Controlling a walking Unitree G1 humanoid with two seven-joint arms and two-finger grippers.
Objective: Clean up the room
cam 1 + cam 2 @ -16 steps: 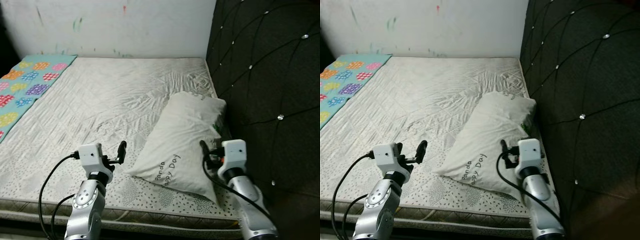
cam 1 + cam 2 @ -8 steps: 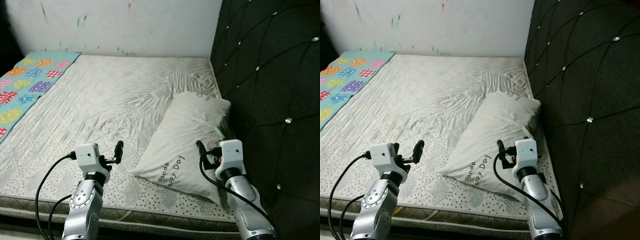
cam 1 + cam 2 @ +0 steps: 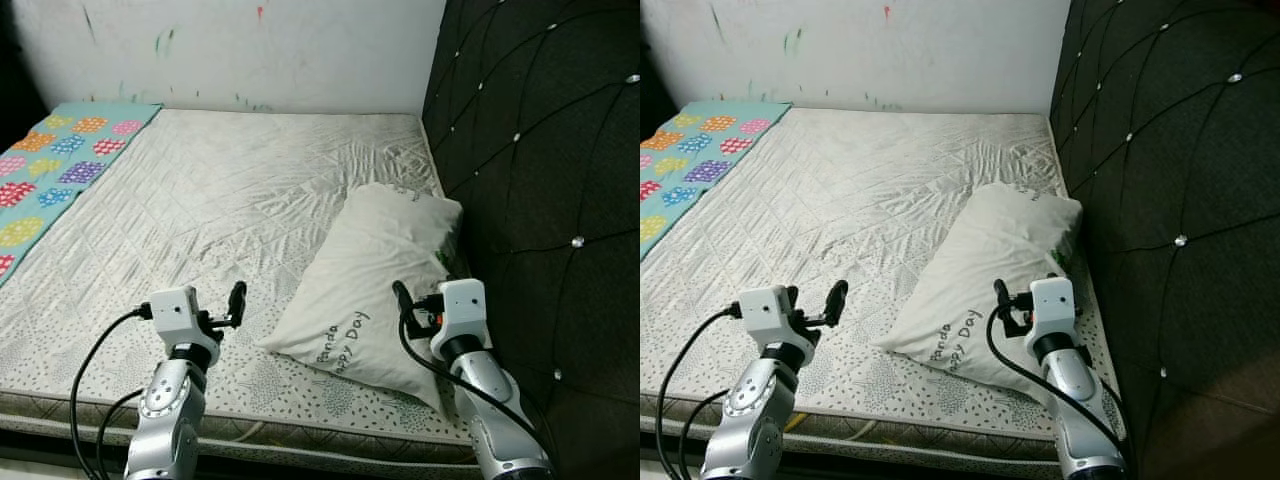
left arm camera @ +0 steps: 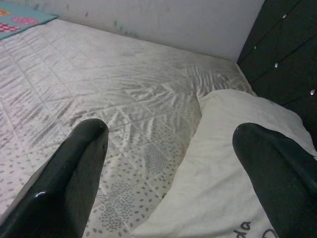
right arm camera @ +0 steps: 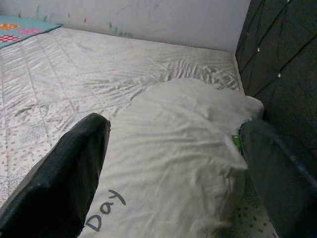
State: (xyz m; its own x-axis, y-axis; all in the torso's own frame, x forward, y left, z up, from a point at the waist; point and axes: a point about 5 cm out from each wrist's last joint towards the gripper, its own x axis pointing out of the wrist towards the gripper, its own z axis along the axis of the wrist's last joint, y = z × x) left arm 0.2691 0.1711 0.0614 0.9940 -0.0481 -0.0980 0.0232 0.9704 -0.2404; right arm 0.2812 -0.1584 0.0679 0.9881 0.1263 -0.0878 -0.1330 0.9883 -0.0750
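Note:
A white pillow printed "Panda Happy Day" lies tilted on the bare quilted mattress, near the headboard end. My left gripper hovers over the mattress's near edge, just left of the pillow's lower corner. It is open, with nothing between its fingers. My right gripper is held over the pillow's right side, also open and empty. The pillow spreads between and beyond its fingers. A small green tag shows at the pillow's edge.
A dark tufted headboard rises along the right side, close to my right arm. A teal patterned blanket lies along the mattress's far left. A white wall with paint marks closes the back. The mattress's front edge runs below my arms.
The whole picture shifted slightly since a second ago, so the camera moved. Both grippers have shifted slightly left, and the pillow keeps its place.

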